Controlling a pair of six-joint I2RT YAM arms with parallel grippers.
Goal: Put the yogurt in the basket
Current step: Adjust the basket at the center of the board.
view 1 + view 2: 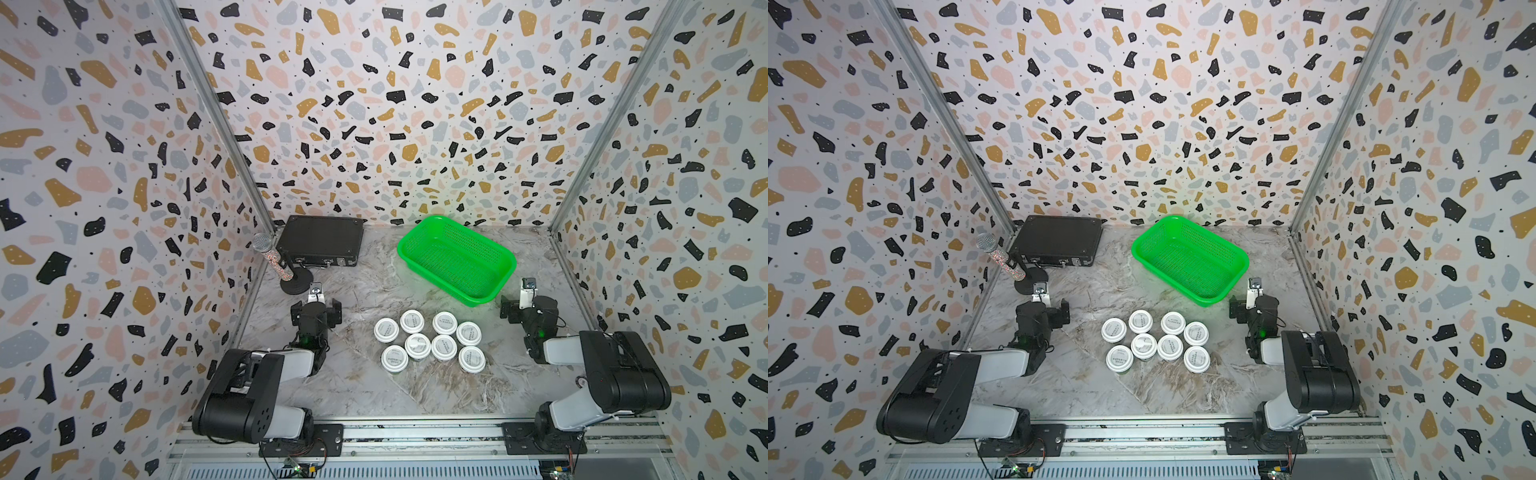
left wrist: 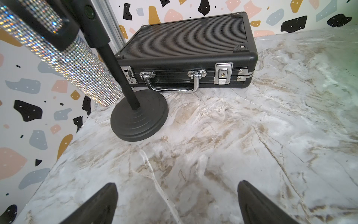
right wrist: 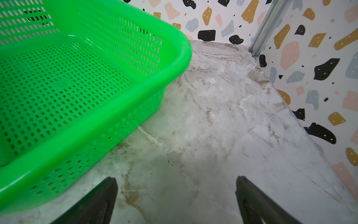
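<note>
Several yogurt cups (image 1: 444, 347) (image 1: 1170, 347) with white lids stand in a tight cluster on the marble table's front middle. Behind them and slightly right, the green basket (image 1: 434, 277) (image 1: 1167, 277) sits empty at an angle. It fills one side of the right wrist view (image 3: 108, 120). My left gripper (image 1: 316, 308) (image 1: 1044, 309) (image 2: 177, 183) hovers left of the cups, open and empty. Just right of the basket's near corner, my right gripper (image 1: 528, 309) (image 1: 1254, 307) (image 3: 175, 178) is open and empty too. No cup shows in either wrist view.
A black flat case (image 1: 320, 239) (image 2: 186, 44) lies at the back left. A glittery microphone (image 1: 272, 259) (image 2: 77, 66) leans on a stand with a round black base (image 1: 297, 284) (image 2: 139, 116), just ahead of my left gripper. Patterned walls enclose three sides.
</note>
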